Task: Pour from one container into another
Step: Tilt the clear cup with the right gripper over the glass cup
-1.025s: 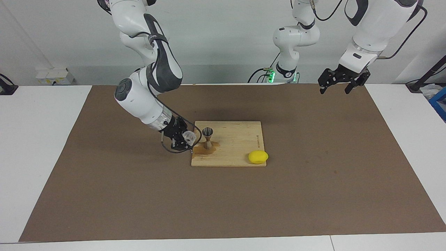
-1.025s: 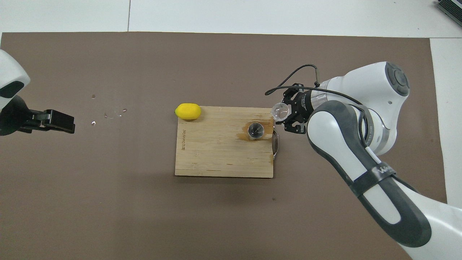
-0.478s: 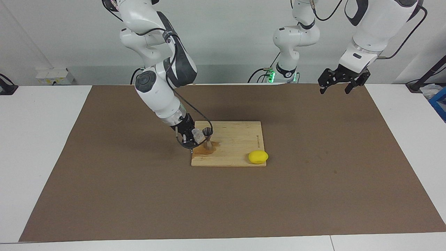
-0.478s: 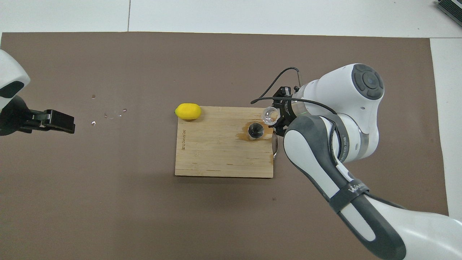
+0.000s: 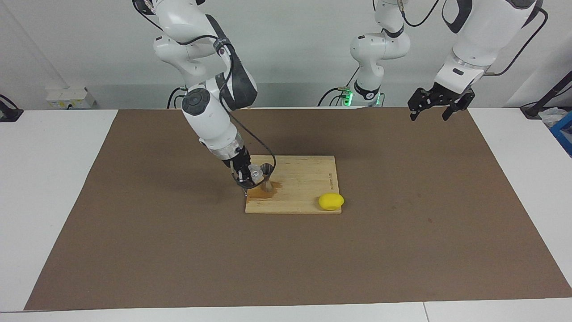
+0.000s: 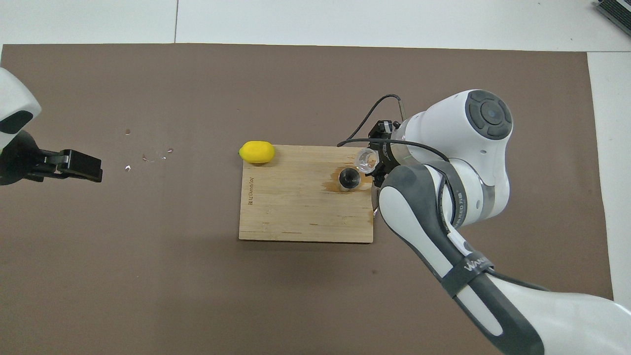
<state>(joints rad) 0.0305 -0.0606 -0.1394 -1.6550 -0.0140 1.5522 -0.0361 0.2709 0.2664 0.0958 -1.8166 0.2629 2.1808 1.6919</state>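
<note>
- A brown mat is covering the white table, and a pale wall is running along the robots' end of it.
- A wooden cutting board is lying at the middle of the mat.
- I am holding the clear cup in my right gripper, fingers pinching its sides, and tipping it so that its mouth is leaning toward the jigger.
- In the overhead view the cup is sitting at about one o'clock from the jigger, just beside its rim; I cannot tell whether the two are touching.
- The jigger is standing upright on the board, at the board's edge toward my right arm's end of the table, on a dark wet stain.
- A yellow lemon is resting on the board's corner, at about four o'clock from the jigger in the facing view.
- My left gripper is waiting in the air over the mat's edge at my left arm's end, fingers spread and holding nothing.
</note>
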